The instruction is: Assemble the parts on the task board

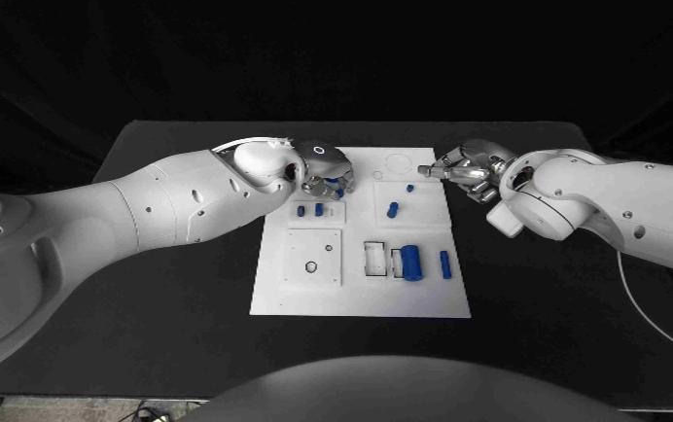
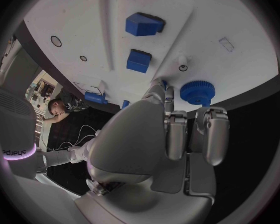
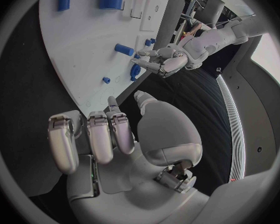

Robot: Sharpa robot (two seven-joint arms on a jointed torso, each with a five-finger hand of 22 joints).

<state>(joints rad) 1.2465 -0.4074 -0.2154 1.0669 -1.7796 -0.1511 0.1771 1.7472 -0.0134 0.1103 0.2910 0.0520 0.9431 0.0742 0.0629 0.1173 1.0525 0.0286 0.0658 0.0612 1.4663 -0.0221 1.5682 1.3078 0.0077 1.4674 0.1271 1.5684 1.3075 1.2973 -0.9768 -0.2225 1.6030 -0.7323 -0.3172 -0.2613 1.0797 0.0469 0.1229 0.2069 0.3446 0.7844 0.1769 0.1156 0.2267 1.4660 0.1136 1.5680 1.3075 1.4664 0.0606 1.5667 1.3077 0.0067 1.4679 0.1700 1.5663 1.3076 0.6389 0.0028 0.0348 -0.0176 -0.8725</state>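
Observation:
The white task board (image 1: 281, 296) lies mid-table. My left hand (image 1: 317, 171) hangs over its far left part with fingers curled in. A blue gear (image 1: 334, 187) lies on the board just past them. In the left wrist view the left hand (image 2: 171, 134) has the gear (image 2: 197, 92) right beyond its curled fingers, with no grip on it to be seen, and two blue blocks (image 2: 143, 24) (image 2: 139, 60) sit farther off. My right hand (image 1: 470, 169) is curled at the board's far right edge with nothing in it. The right wrist view shows this hand (image 3: 115, 134) beside the board (image 3: 84, 40).
On the board lie a small blue peg (image 1: 411, 188), an oblong blue piece (image 1: 393, 211), a thick blue cylinder (image 1: 411, 262) beside a rectangular recess (image 1: 374, 258), a thin blue rod (image 1: 444, 263) and a black ring (image 1: 310, 267). Black table (image 1: 168, 276) spreads on both sides.

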